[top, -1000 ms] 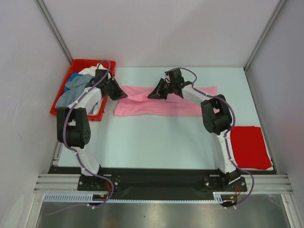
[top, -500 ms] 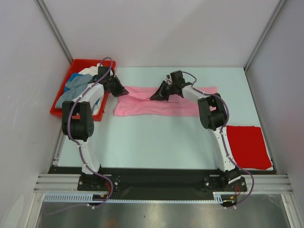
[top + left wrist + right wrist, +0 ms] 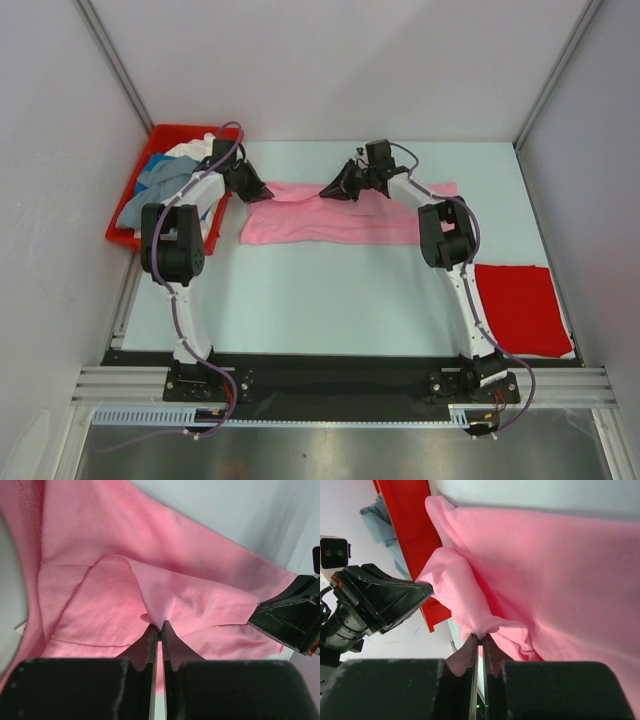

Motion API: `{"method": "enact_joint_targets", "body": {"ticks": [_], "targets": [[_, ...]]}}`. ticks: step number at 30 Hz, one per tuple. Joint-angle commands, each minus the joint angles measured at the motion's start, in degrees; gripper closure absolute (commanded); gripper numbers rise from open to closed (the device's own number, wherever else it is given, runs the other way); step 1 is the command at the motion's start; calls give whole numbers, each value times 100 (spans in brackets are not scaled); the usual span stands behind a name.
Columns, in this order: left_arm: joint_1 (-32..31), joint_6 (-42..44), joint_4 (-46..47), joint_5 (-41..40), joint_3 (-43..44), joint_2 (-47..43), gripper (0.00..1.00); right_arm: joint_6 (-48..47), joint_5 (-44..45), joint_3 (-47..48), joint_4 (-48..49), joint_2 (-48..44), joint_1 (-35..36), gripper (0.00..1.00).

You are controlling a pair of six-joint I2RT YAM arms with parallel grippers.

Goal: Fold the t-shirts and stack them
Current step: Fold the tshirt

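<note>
Pink t-shirt (image 3: 200, 600), in left claw (image 3: 157, 630), right claw (image 3: 480, 642)

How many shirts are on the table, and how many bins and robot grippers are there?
T-shirts on the table: 2, pink t-shirt and red t-shirt
Red bin: 1
Grippers: 2, left gripper and right gripper
Total: 5

my top camera sits above and behind the arm bases, looking down and forward over the whole table (image 3: 330, 290) from well back. each wrist camera rides just behind its own fingers and looks along them, very near the pink t-shirt (image 3: 340, 222). all three share that raised pink fold; the left wrist view also catches the right gripper (image 3: 257, 617) at its right edge, the right wrist view the left gripper (image 3: 422, 590) and red bin (image 3: 407, 525).
</note>
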Motion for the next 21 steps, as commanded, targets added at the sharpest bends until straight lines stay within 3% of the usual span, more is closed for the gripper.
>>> {"method": "enact_joint_targets", "body": {"ticks": [1,9,13,18,20,21], "targets": [[23,-19,39,31,298,78,91,94,-201,361,-12,208,-10,91],[23,24,-119,-4,553,376,89,-64,-210,537,-310,349,-19,85],[14,200,-320,-231,667,412,77,-353,-78,537,-792,270,-71,84],[14,376,-532,-531,545,210,78,-609,107,537,-1101,121,-195,79],[5,376,-567,-584,518,175,69,-600,81,555,-1093,121,-221,70],[5,385,-620,-610,527,175,56,-635,81,642,-1128,112,-221,69]]}}
